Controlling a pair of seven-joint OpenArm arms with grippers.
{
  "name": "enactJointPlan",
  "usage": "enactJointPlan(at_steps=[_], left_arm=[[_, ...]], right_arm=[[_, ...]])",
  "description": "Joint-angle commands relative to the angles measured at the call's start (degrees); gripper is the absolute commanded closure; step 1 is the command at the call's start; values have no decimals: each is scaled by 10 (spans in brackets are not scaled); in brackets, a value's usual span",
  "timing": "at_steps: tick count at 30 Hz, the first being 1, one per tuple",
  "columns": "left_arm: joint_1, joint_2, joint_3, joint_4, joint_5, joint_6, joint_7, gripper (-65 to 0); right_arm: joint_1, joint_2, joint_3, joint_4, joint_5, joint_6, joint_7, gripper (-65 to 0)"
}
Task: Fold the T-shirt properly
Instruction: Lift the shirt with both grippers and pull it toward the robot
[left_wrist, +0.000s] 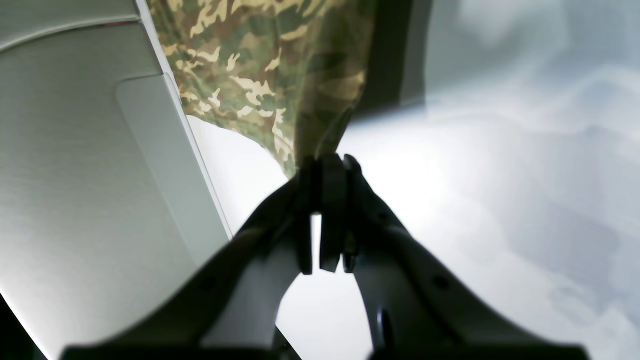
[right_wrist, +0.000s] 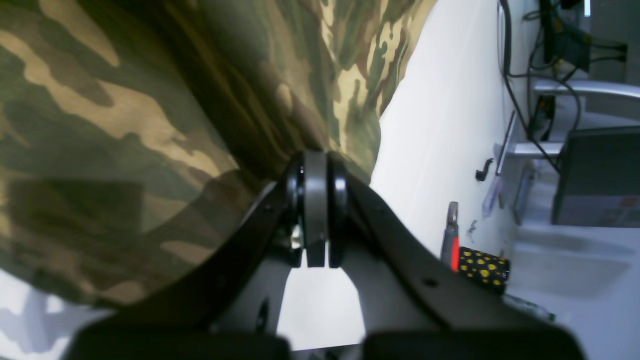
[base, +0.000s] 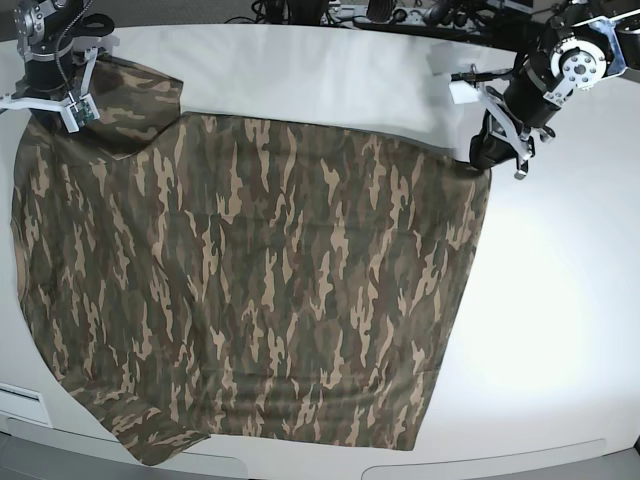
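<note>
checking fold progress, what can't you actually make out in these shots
- T-shirt collar: not seen in any view.
- Base view: right gripper fingertips lie behind its own wrist; left gripper is a dark shape, grip point unclear.
- Left wrist view: table beyond the cloth is blurred.
- Right wrist view: cloth fills the left side, hiding the table beneath.

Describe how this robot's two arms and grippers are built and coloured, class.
The left gripper and right gripper both have black curved fingers with black inner pads. In the base view, each arm is black and silver-grey metal, with white wrist brackets and thin dark cables.
</note>
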Motion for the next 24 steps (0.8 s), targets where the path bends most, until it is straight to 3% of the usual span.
enactJointPlan(at_steps=[1, 10, 18, 24], left_arm=[[5, -16, -4, 13, 13, 9, 8, 0], [78, -15, -4, 68, 67, 31, 70, 0], [164, -15, -4, 101, 132, 41, 109, 0], [233, -15, -4, 101, 160, 41, 126, 0]], right_arm=[[-11, 8, 5, 19, -12, -9, 3, 0], [-67, 8, 5, 70, -65, -50, -39, 0], [-113, 8, 5, 70, -69, -90, -72, 0], [-116, 5, 5, 70, -67, -90, -104, 0]])
